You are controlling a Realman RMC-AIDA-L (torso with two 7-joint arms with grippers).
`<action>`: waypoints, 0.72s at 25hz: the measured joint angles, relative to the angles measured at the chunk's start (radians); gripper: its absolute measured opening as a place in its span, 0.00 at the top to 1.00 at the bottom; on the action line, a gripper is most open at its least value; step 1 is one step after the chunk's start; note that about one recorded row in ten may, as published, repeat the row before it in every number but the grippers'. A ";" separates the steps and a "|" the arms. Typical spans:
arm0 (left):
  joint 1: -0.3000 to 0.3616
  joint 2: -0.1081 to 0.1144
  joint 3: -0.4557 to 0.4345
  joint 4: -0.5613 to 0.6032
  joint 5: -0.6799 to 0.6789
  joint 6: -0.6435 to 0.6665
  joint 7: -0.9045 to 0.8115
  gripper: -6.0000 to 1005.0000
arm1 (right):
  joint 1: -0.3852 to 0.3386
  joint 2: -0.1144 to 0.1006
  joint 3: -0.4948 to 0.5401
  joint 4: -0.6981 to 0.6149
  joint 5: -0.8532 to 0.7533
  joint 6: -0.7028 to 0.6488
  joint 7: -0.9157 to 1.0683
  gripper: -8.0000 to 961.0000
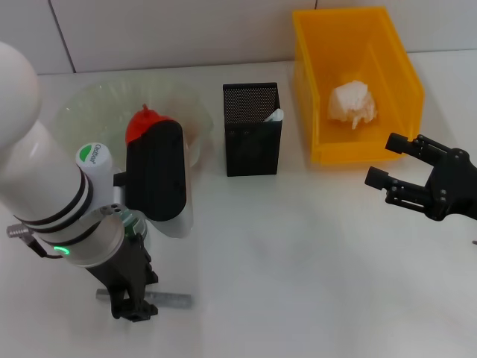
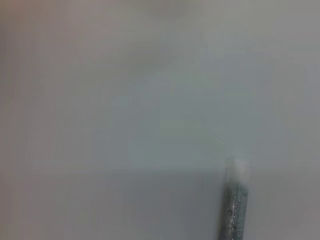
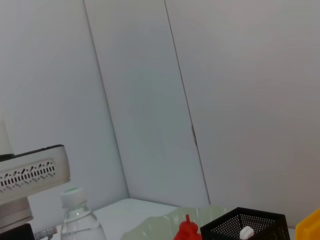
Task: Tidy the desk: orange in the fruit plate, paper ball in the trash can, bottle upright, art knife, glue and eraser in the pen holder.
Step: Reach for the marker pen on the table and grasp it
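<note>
My left gripper (image 1: 134, 302) is low over the table's front left, right at a slim grey art knife (image 1: 168, 300) lying flat; the same knife (image 2: 234, 200) has a white tip. The bottle (image 1: 94, 155) stands upright behind my left arm, mostly hidden, and its white cap (image 3: 72, 192) is visible in the right wrist view. The orange (image 1: 141, 123) sits in the fruit plate (image 1: 89, 104). The paper ball (image 1: 352, 103) lies in the trash can (image 1: 387, 52). The pen holder (image 1: 252, 130) holds something white (image 1: 276, 115). Glue and eraser are out of view. My right gripper (image 1: 384, 159) hovers open, empty.
The left arm's black wrist block (image 1: 156, 175) covers part of the plate and the orange. The trash can stands at the back right, close beside the pen holder. A white wall runs behind the desk.
</note>
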State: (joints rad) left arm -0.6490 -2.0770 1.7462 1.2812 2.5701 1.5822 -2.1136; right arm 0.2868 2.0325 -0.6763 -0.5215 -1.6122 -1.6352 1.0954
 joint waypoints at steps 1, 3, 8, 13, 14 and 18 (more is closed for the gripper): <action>-0.003 -0.001 0.000 -0.002 0.001 0.000 0.003 0.47 | 0.000 0.000 0.000 0.000 0.000 0.000 0.000 0.15; -0.003 -0.002 0.001 -0.002 0.001 -0.002 0.005 0.55 | 0.000 0.000 0.000 0.000 0.000 0.000 0.000 0.15; -0.002 -0.002 0.011 0.004 0.002 -0.019 0.022 0.65 | 0.000 0.000 0.000 -0.001 -0.001 0.000 0.000 0.15; -0.005 -0.002 0.024 -0.002 0.002 -0.023 0.029 0.66 | -0.005 -0.001 0.000 -0.002 -0.002 -0.008 0.000 0.15; -0.005 -0.002 0.025 -0.002 0.002 -0.022 0.030 0.66 | -0.006 -0.001 0.000 -0.002 -0.001 -0.010 0.000 0.15; -0.005 -0.002 0.028 -0.002 0.002 -0.019 0.033 0.66 | -0.008 -0.002 0.000 -0.001 0.001 -0.010 0.000 0.15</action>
State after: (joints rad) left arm -0.6543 -2.0785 1.7747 1.2788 2.5725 1.5635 -2.0811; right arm 0.2791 2.0303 -0.6763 -0.5229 -1.6111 -1.6457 1.0953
